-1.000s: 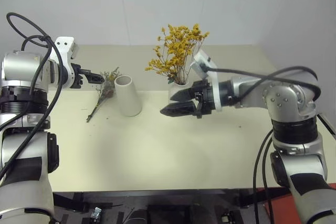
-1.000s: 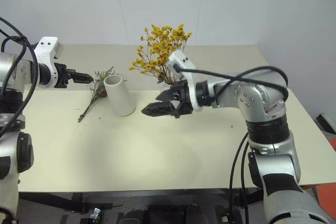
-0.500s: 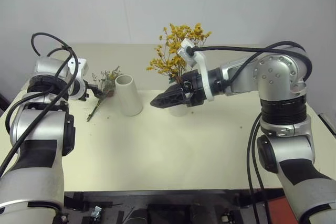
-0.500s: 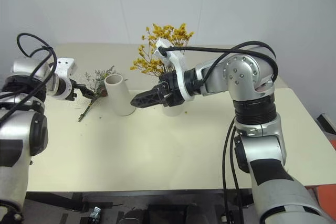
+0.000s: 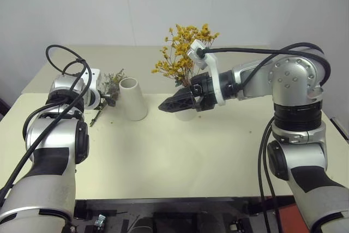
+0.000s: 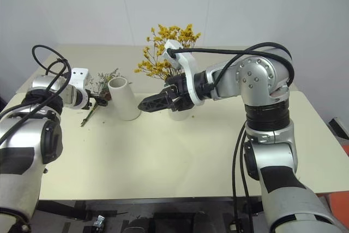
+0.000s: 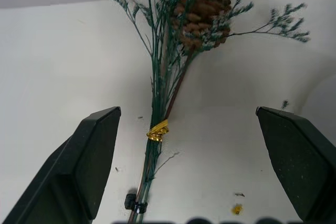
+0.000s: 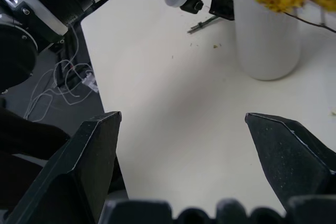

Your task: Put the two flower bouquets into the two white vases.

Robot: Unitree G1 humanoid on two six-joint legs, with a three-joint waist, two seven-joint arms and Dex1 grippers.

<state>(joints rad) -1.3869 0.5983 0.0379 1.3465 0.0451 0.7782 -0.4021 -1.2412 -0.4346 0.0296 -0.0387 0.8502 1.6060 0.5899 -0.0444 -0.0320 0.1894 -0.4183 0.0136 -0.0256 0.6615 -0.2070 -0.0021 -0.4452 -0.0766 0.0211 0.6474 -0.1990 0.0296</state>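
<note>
Yellow bouquet: the bushy yellow-orange bunch (image 5: 185, 53) stands already in the rounded white vase (image 5: 185, 111), so I count this half of the task as done.
Pinecone bouquet: the grey-green sprigs with the brown pinecone (image 7: 202, 11) lie flat on the worktop (image 5: 180, 156), just beside the tapered vase, on my left of it. A small gold tie (image 7: 157, 130) holds the stems together.
Tapered vase: the plain white vase with the wide mouth (image 5: 133, 99) stands upright and I see nothing in it; it waits for the second bunch.
Left pincer: my left pincer (image 7: 194, 161) is spread wide, one finger on each side of the stems near the gold tie, not pinching anything yet.
Right pincer: my right pincer (image 5: 172, 103) is spread too and carries nothing; it hovers in front of the rounded vase, pointing toward the tapered one.
Progress: I judge about half is done.
Left to do: pinch the stems, lift the bunch, turn it upright and lower it into the wide mouth.
</note>
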